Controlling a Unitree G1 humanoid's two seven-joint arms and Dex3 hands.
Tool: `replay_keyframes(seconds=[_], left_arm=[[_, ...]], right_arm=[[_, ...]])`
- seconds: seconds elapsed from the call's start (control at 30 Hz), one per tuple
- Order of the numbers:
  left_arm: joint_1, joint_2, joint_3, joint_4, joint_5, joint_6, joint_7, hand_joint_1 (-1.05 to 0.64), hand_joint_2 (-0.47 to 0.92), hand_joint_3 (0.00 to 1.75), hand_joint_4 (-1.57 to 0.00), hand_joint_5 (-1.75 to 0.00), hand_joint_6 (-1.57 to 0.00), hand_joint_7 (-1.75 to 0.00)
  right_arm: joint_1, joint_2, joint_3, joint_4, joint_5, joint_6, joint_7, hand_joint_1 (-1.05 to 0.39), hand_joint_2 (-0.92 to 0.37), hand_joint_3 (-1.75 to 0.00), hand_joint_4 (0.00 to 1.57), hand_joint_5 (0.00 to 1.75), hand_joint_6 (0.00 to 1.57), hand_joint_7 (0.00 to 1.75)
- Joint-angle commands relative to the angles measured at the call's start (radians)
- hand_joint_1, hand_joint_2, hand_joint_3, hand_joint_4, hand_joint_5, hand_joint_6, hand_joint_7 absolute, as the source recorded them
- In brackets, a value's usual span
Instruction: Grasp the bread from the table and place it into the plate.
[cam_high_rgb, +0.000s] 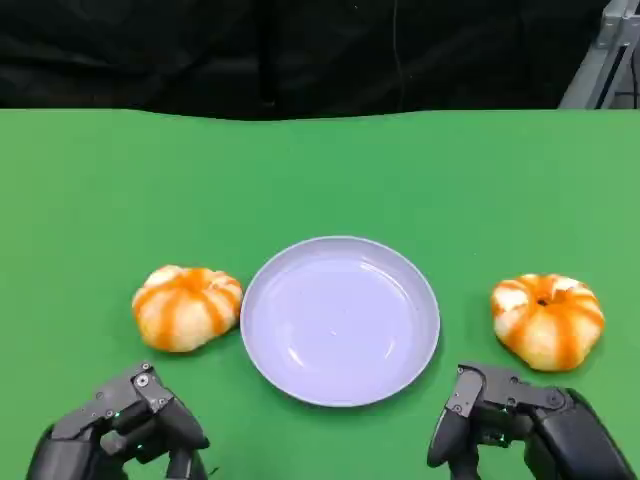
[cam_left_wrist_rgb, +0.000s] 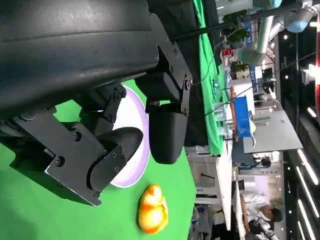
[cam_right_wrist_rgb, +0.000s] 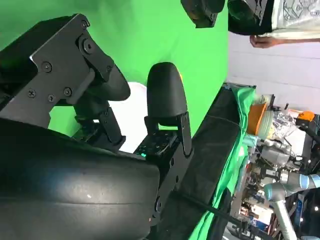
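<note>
An empty lavender plate (cam_high_rgb: 340, 320) sits in the middle of the green table. One orange-and-white striped bread (cam_high_rgb: 187, 307) lies just left of the plate, and a second bread (cam_high_rgb: 547, 320) lies to its right. My left hand (cam_high_rgb: 130, 428) hovers at the near edge, below the left bread, fingers apart and holding nothing. My right hand (cam_high_rgb: 515, 425) hangs near the front edge, below the right bread, also empty. In the left wrist view the fingers (cam_left_wrist_rgb: 167, 132) stand apart in front of the plate (cam_left_wrist_rgb: 142, 120), with a bread (cam_left_wrist_rgb: 152, 210) beyond it.
The green table (cam_high_rgb: 320, 180) stretches bare behind the plate up to a black backdrop. The right wrist view shows a sliver of the plate (cam_right_wrist_rgb: 134, 117) behind my fingers (cam_right_wrist_rgb: 165, 95) and a person's hand (cam_right_wrist_rgb: 265, 41) off the table's far side.
</note>
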Motion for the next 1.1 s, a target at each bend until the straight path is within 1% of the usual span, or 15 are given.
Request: replay_keyframes(seconds=[0.03,0.13,0.17,0.2,0.27,0.33,0.47,0.5,0.53,0.57,0.63,0.77,0.9,1.0,1.1], left_arm=[[-0.001,0.007,0.006,0.001,-0.009,-0.002,-0.005,-0.02,0.42,1.34,-0.8,-1.65,-0.75,-1.5],[-0.002,0.002,0.007,-0.001,-0.012,0.005,0.002,-0.02,0.42,1.35,-0.8,-1.65,-0.75,-1.48],[-0.006,0.0,0.009,-0.001,-0.005,0.008,0.009,-0.02,0.43,1.32,-0.8,-1.6,-0.76,-1.41],[-0.011,0.001,0.013,-0.002,0.013,0.015,0.019,-0.06,0.46,1.23,-0.79,-1.54,-0.77,-1.31],[-0.024,0.006,0.019,-0.004,0.042,0.032,0.032,-0.11,0.51,1.09,-0.76,-1.47,-0.76,-1.23],[-0.034,0.007,0.02,-0.017,0.059,0.073,0.043,-0.15,0.53,0.98,-0.7,-1.38,-0.69,-1.11],[-0.057,0.031,0.017,-0.069,0.115,0.182,0.053,-0.22,0.62,0.74,-0.58,-1.16,-0.56,-0.74],[-0.067,0.042,0.016,-0.079,0.143,0.204,0.054,-0.23,0.66,0.67,-0.54,-1.12,-0.53,-0.66],[-0.072,0.047,0.016,-0.086,0.162,0.218,0.056,-0.24,0.73,0.53,-0.5,-1.07,-0.52,-0.54],[-0.086,0.062,0.014,-0.093,0.204,0.237,0.059,-0.24,0.77,0.47,-0.49,-1.05,-0.52,-0.48],[-0.123,0.092,0.012,-0.104,0.278,0.284,0.057,-0.3,0.88,0.27,-0.41,-0.92,-0.49,-0.34],[-0.212,0.167,-0.003,-0.105,0.447,0.373,0.041,-0.46,0.92,0.19,-0.24,-0.8,-0.38,-0.23],[-0.29,0.213,-0.026,-0.096,0.573,0.442,0.037,-0.48,0.92,0.16,-0.17,-0.81,-0.36,-0.19],[-0.302,0.218,-0.034,-0.097,0.598,0.462,0.036,-0.49,0.92,0.16,-0.15,-0.81,-0.37,-0.18],[-0.401,0.282,-0.092,-0.04,0.764,0.482,0.032,-0.5,0.92,0.13,-0.13,-0.78,-0.39,-0.16]], right_arm=[[0.007,-0.003,-0.006,-0.015,-0.001,0.012,-0.009,0.13,-0.31,-1.48,0.9,1.65,0.77,1.46],[0.008,-0.001,-0.003,-0.018,-0.004,0.017,-0.011,0.13,-0.31,-1.47,0.9,1.65,0.76,1.46],[0.007,0.0,0.0,-0.019,-0.007,0.018,-0.012,0.13,-0.31,-1.47,0.9,1.66,0.77,1.46],[0.006,0.002,0.003,-0.019,-0.009,0.019,-0.013,0.13,-0.31,-1.47,0.9,1.67,0.77,1.46],[0.003,0.005,0.008,-0.014,-0.012,0.018,-0.017,0.13,-0.31,-1.48,0.89,1.67,0.77,1.47],[0.001,0.007,0.008,-0.006,-0.012,0.01,-0.021,0.14,-0.31,-1.48,0.9,1.68,0.77,1.47],[0.0,0.01,0.008,-0.005,-0.003,0.013,-0.021,0.15,-0.31,-1.49,0.89,1.68,0.77,1.48],[0.0,0.009,0.008,-0.005,-0.004,0.012,-0.021,0.15,-0.31,-1.49,0.89,1.68,0.76,1.48],[0.0,0.008,0.008,-0.006,-0.005,0.011,-0.021,0.15,-0.31,-1.49,0.89,1.68,0.76,1.48],[0.0,0.008,0.009,-0.007,-0.006,0.01,-0.021,0.15,-0.31,-1.49,0.89,1.68,0.76,1.48],[0.001,0.007,0.01,-0.009,-0.009,0.012,-0.021,0.14,-0.31,-1.49,0.89,1.68,0.76,1.48],[0.004,0.01,0.016,-0.015,-0.012,0.021,-0.022,0.13,-0.31,-1.49,0.89,1.68,0.76,1.48],[0.009,0.012,0.025,-0.024,-0.021,0.025,-0.026,0.14,-0.32,-1.48,0.89,1.69,0.75,1.48],[0.01,0.013,0.027,-0.025,-0.022,0.026,-0.026,0.15,-0.32,-1.48,0.89,1.69,0.75,1.49],[0.014,0.019,0.034,-0.032,-0.025,0.034,-0.031,0.16,-0.32,-1.48,0.89,1.69,0.75,1.49]])
